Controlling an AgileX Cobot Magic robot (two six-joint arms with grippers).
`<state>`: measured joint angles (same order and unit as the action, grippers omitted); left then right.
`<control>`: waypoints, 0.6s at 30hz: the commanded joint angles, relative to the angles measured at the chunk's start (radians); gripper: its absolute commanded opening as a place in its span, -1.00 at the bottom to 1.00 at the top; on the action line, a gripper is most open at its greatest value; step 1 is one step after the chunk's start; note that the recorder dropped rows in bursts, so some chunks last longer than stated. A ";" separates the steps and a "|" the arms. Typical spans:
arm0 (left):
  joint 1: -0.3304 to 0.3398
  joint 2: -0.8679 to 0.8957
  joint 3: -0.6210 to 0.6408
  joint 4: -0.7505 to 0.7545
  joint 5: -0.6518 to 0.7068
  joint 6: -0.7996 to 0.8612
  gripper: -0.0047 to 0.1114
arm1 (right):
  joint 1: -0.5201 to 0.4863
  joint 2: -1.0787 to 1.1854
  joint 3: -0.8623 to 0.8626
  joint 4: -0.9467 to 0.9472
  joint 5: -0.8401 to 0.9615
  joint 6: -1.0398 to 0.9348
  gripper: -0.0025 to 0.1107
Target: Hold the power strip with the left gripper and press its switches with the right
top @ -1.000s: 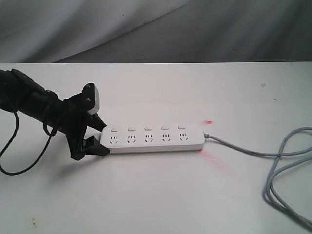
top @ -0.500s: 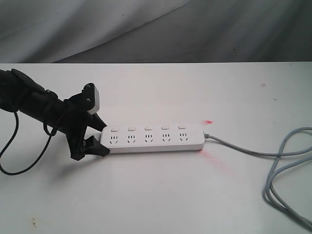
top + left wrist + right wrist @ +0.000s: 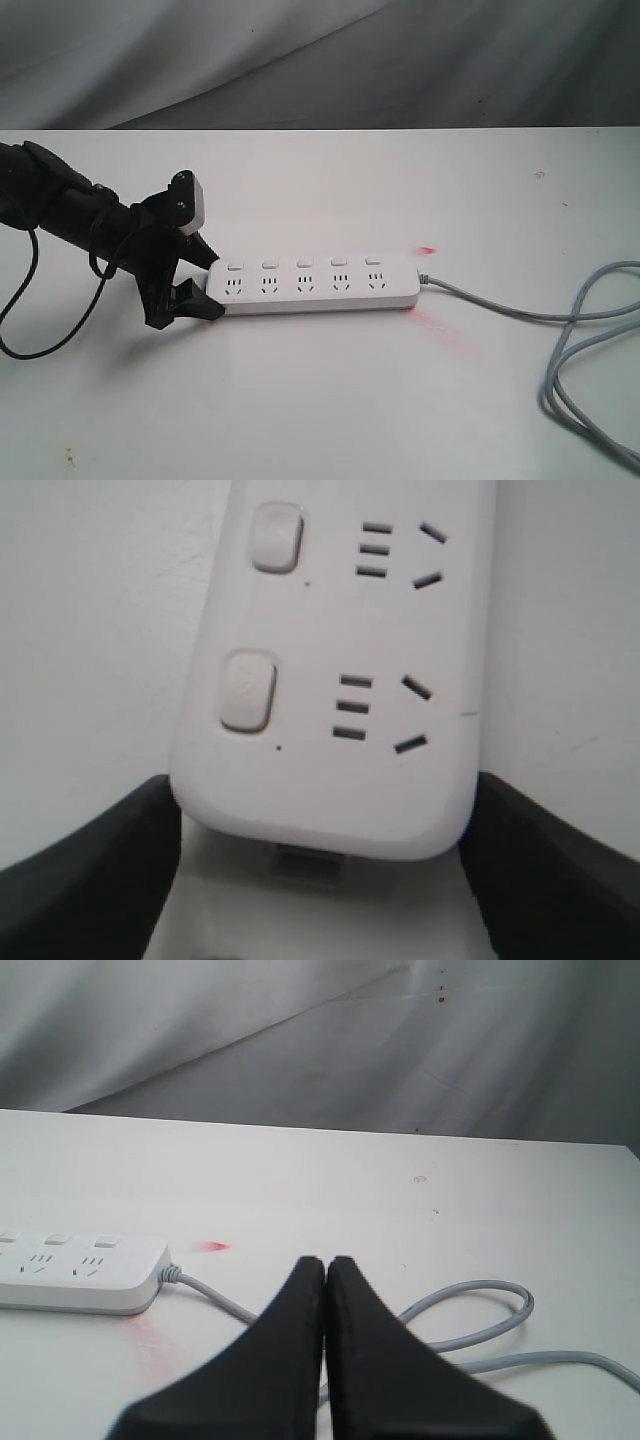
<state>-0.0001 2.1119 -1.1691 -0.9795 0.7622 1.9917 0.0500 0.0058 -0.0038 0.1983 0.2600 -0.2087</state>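
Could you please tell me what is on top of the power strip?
Nothing lies on the power strip: its five switches and sockets show bare. The fingers of the left gripper clasp one end from the sides. Its underside, against the table, is hidden.

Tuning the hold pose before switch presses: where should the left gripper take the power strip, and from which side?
Grip the power strip by its cord-free rounded end, clamping across the narrow width, coming in along its long axis, opposite the cord. It lies flat with both long sides exposed, and this leaves the switches clear. The left gripper sits that way now.
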 commanded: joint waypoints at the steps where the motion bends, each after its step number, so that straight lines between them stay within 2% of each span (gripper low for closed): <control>1: 0.000 -0.002 -0.007 -0.014 0.002 -0.001 0.01 | -0.004 -0.006 0.004 0.003 -0.009 0.000 -0.96; 13: 0.000 -0.002 -0.007 -0.014 0.002 -0.001 0.01 | -0.004 -0.006 -0.005 0.003 -0.004 0.000 -0.96; 18: 0.000 -0.002 -0.007 -0.014 0.002 -0.001 0.01 | -0.004 0.040 -0.127 -0.009 0.093 0.000 -0.96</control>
<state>-0.0001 2.1119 -1.1691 -0.9795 0.7622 1.9917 0.0500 0.0130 -0.0653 0.1983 0.3026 -0.2087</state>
